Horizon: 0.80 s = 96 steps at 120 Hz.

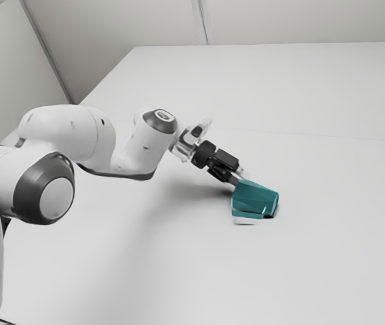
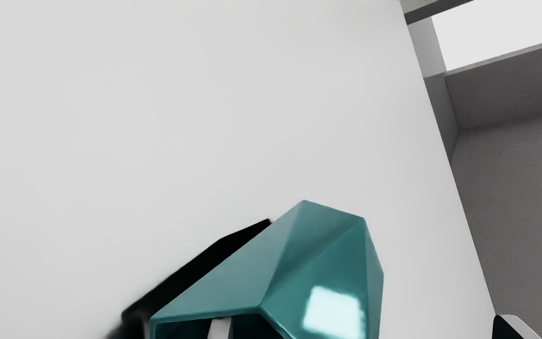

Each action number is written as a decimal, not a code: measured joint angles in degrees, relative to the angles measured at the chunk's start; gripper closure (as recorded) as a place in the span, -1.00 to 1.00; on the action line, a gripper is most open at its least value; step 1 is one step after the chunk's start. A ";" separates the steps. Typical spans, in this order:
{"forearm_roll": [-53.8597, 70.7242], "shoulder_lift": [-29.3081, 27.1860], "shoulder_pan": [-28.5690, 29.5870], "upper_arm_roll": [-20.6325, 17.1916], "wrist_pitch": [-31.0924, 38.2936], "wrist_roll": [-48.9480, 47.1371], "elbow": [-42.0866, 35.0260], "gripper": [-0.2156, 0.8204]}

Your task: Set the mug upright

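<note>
Right of centre in the exterior view, a glossy, faceted teal mug (image 1: 255, 198) lies sideways on the smooth white worktop (image 1: 328, 264), its mouth facing the black two-finger gripper (image 1: 237, 177), spread wide, gripping nothing, one fingertip (image 2: 220, 328) inside.

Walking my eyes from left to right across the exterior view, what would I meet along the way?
White robot arm → black two-finger tool at its end → teal mug.
</note>
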 joint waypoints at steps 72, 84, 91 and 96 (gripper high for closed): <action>-1.56 -0.38 -2.35 -1.02 3.58 0.82 0.01 0.77; -1.55 -0.77 -2.58 -1.14 4.05 0.71 -0.01 0.84; -1.56 -1.16 -3.08 -1.15 4.29 0.60 -0.06 0.86; -1.56 -1.57 -3.61 -1.14 4.44 0.50 -0.08 0.87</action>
